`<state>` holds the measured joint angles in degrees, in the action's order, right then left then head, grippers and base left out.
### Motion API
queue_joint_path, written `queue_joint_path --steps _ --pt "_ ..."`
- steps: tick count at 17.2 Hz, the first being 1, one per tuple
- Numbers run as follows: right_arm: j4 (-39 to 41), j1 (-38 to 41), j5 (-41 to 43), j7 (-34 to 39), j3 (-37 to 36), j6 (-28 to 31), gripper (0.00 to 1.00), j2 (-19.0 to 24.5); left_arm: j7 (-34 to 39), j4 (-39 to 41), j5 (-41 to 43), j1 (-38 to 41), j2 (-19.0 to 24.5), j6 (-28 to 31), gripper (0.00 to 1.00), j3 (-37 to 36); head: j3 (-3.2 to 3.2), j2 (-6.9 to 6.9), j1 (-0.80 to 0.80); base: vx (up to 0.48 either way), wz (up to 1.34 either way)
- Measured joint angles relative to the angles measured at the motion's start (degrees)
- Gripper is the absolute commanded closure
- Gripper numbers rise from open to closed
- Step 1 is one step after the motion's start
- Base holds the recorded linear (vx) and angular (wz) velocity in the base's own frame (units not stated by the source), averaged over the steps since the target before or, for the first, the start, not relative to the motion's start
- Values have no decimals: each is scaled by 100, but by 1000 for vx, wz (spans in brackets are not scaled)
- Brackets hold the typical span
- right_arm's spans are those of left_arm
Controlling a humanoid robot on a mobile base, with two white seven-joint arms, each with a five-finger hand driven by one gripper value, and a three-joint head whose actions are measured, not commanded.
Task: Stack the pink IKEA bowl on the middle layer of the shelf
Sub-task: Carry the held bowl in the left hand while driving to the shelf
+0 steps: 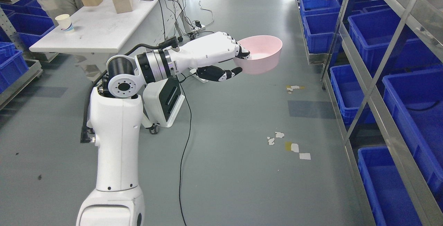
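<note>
- While the left hand pinches the pink bowl by its near rim, fingers inside and thumb underneath, the bowl hangs over open floor, left of the shelf.
- Risky grip: held by one edge, it could tip or slip mid-swing.
- Those slanted shelf bars could clip it going in.

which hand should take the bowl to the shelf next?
Left. The left hand already grips the pink bowl by its rim, held out toward the shelf. The right arm isn't in view.
</note>
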<state>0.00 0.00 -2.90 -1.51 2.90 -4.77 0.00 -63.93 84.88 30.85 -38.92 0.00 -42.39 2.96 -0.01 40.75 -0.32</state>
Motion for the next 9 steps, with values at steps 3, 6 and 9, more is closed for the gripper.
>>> queue_joint_path --steps 3,6,9 --pt "0 0 0 0 0 0 0 0 0 -2 4 60 0 -1 99 12 0 0 0 328 -93" --pt "0 0 0 0 0 0 0 0 1 -2 6 93 0 -1 99 25 0 0 0 344 -51" --pt "0 0 0 0 0 0 0 0 1 -2 7 108 0 -2 99 35 0 0 0 337 -33"
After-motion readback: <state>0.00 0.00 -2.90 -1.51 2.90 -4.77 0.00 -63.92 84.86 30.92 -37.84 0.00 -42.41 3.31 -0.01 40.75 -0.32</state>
